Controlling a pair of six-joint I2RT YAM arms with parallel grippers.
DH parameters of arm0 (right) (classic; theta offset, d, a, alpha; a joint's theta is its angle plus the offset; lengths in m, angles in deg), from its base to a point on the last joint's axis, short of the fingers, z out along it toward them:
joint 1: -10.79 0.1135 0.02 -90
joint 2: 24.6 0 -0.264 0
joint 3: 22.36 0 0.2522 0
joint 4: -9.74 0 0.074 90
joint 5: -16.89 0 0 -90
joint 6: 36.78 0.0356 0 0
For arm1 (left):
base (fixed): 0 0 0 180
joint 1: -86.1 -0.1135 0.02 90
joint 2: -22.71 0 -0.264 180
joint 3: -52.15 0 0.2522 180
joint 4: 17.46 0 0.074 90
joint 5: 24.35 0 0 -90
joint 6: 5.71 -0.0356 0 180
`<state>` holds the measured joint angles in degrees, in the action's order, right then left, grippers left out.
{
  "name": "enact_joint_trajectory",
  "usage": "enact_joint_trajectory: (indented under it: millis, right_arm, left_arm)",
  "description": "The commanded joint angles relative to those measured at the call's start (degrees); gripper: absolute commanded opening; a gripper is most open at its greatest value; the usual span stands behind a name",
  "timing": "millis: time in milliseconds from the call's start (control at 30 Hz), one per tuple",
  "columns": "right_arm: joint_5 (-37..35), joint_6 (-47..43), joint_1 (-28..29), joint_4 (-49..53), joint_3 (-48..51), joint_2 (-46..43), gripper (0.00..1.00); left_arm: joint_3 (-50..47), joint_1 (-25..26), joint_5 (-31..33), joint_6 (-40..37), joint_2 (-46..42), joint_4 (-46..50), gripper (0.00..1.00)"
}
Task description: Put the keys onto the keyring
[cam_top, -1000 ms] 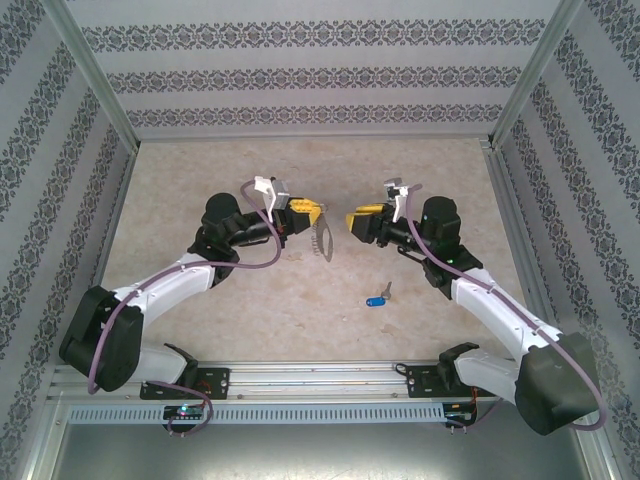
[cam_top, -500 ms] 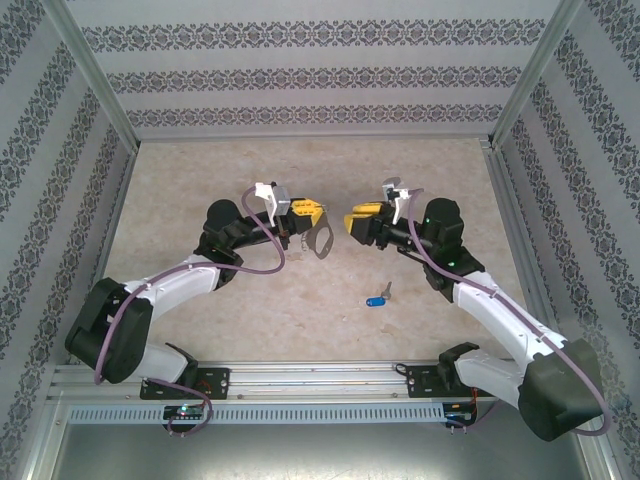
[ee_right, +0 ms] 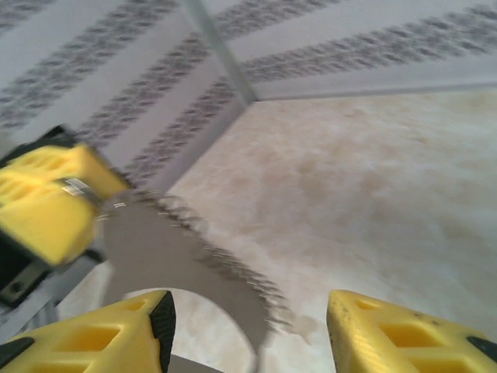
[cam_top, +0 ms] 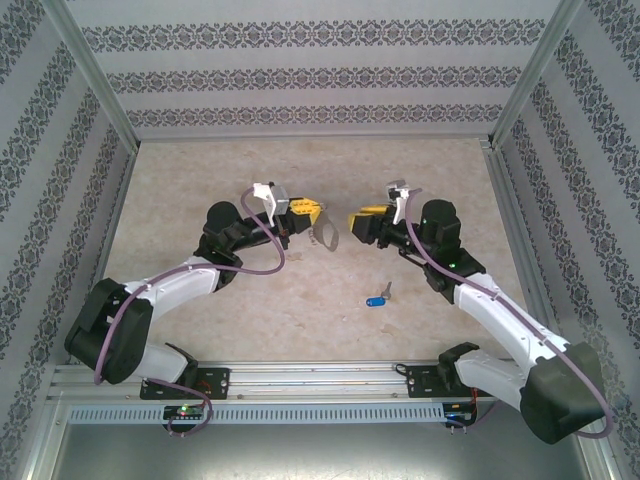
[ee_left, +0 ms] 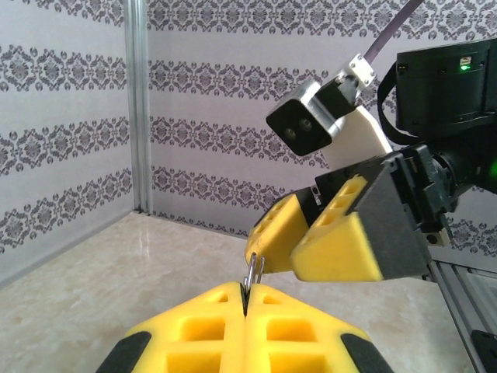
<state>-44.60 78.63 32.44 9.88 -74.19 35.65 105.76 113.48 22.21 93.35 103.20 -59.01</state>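
Grey keyring (cam_top: 328, 238) pinched in the left tool (cam_top: 318, 214), right tool (cam_top: 353, 222) spread near it, key (cam_top: 377, 298) lying apart.

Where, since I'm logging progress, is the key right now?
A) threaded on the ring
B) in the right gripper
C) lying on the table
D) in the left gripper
C: the key lies on the table, apart from the ring pinched in the left gripper.
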Motion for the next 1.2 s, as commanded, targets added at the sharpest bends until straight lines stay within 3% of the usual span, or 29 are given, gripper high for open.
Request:
enact_joint_trajectory:
  millis: [0, 133, 267, 667, 867, 1167]
  right_arm:
    - [-11.96, 3.06, 0.44, 8.7, 1.44, -3.01, 0.57]
    - [-5.56, 3.95, 1.27, 3.79, 4.64, -4.17, 0.56]
    - [0.96, -2.8, 3.48, 2.03, 3.83, -4.95, 0.54]
    - [21.31, -4.11, -0.91, -6.11, -2.54, -0.95, 0.43]
    - [24.64, -1.9, 0.08, -12.57, -3.45, 2.49, 0.39]
    - [24.75, -2.47, 2.09, -13.94, -5.2, 6.24, 0.36]
  left_arm:
    - [-1.76, 0.4, 0.25, 1.02, -2.02, -1.82, 0.0]
    - [-3.06, 0.45, 0.16, 2.58, -2.64, -2.82, 0.0]
    - [-3.04, 0.4, -0.12, 5.3, -2.63, -2.65, 0.0]
    - [-0.43, 0.43, -4.12, 15.06, -0.42, -5.06, 0.0]
    - [0.98, 0.46, -5.16, 16.78, 0.59, -5.51, 0.0]
    - [1.97, 0.48, -5.94, 17.71, 0.97, -5.07, 0.0]
